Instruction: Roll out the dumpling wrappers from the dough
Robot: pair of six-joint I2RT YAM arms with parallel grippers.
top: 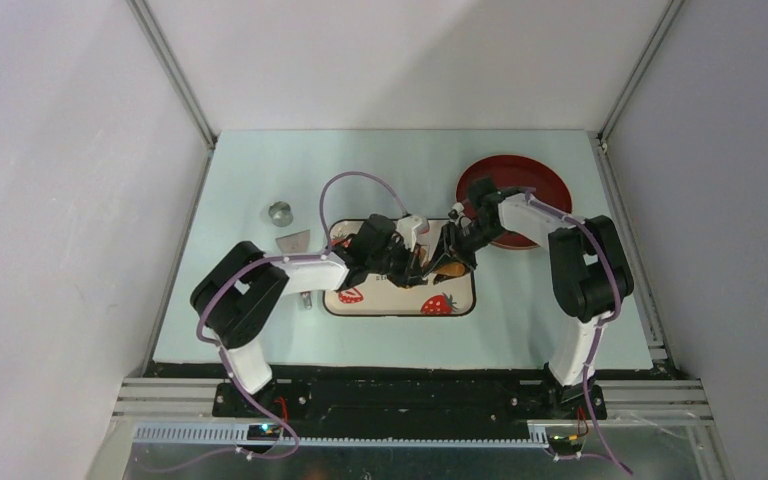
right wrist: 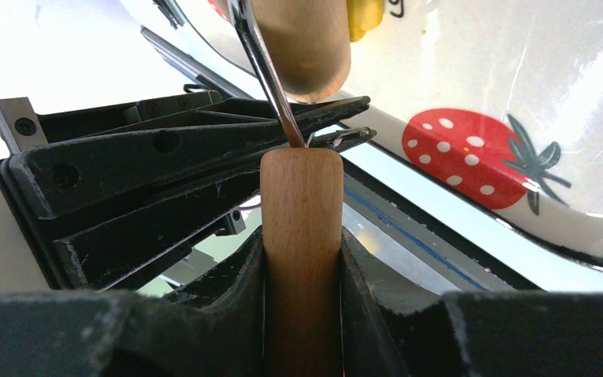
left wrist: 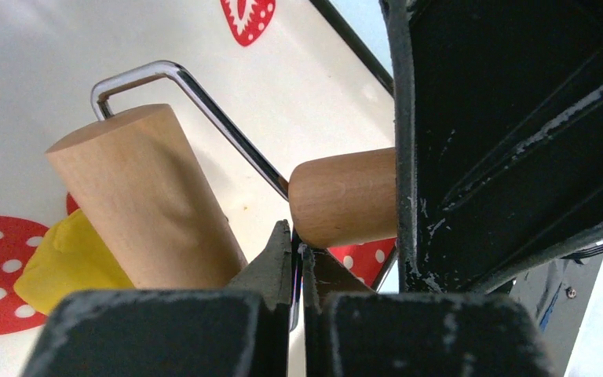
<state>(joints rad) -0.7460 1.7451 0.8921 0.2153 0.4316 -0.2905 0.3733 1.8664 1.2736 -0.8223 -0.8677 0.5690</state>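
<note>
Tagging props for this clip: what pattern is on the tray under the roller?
Red white-dotted strawberries on the white tray, clearest in the right wrist view.

A strawberry-print tray (top: 400, 300) sits mid-bench (top: 520, 320). Over it is a wooden roller (left wrist: 145, 196), its chrome frame (left wrist: 204, 102) running to a short wooden handle (left wrist: 341, 206). A dark red plate (top: 530, 175) lies far right. Left of the tray stands a small metal ring cutter (top: 280, 212), with a grey wedge-shaped scraper (top: 293, 241) just nearer.
</note>
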